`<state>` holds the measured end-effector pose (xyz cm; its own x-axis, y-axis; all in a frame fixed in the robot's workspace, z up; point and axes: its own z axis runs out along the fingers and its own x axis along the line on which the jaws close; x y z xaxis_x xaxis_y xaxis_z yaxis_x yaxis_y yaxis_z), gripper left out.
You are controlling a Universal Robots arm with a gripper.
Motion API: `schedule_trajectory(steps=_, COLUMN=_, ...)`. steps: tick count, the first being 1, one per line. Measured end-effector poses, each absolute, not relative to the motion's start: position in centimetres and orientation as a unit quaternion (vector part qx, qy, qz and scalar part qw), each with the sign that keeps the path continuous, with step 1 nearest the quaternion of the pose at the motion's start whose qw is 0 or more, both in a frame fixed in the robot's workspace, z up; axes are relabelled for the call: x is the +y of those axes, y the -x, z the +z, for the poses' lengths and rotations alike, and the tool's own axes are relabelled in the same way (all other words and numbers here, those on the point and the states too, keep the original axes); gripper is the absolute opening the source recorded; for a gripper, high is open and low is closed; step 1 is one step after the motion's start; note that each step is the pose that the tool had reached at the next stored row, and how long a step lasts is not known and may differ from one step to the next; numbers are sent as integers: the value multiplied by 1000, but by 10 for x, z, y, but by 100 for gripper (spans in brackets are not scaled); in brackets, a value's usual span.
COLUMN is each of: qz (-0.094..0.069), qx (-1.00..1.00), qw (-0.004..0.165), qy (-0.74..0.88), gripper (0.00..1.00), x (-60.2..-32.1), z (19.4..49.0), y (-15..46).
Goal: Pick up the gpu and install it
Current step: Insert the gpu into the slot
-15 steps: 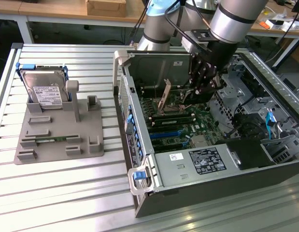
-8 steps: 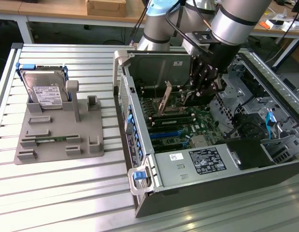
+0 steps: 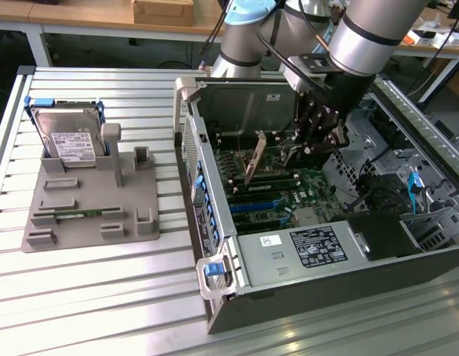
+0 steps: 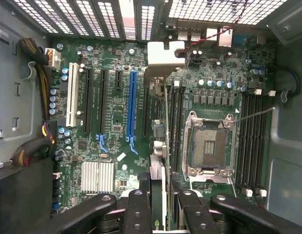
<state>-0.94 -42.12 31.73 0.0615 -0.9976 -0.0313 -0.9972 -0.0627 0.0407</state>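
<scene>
So the black multi-finger gripper is clamped on the thin dark gpu card with the silver end bracket, held edge-on inside the open grey computer case, above the green motherboard. Pickup's done, it doesn't look seated in a slot yet

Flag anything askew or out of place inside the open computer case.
The gpu stands tilted above the motherboard rather than seated flat in a slot, held edge-on in the hand. Apart from that, nothing stands out: no loose parts on the board.
</scene>
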Motion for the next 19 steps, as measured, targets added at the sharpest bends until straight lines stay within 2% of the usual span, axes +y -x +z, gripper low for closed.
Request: schedule_trajectory(steps=19, qz=-25, qx=-685, qw=4, qy=-729, gripper=27, x=-429, z=317, y=14)
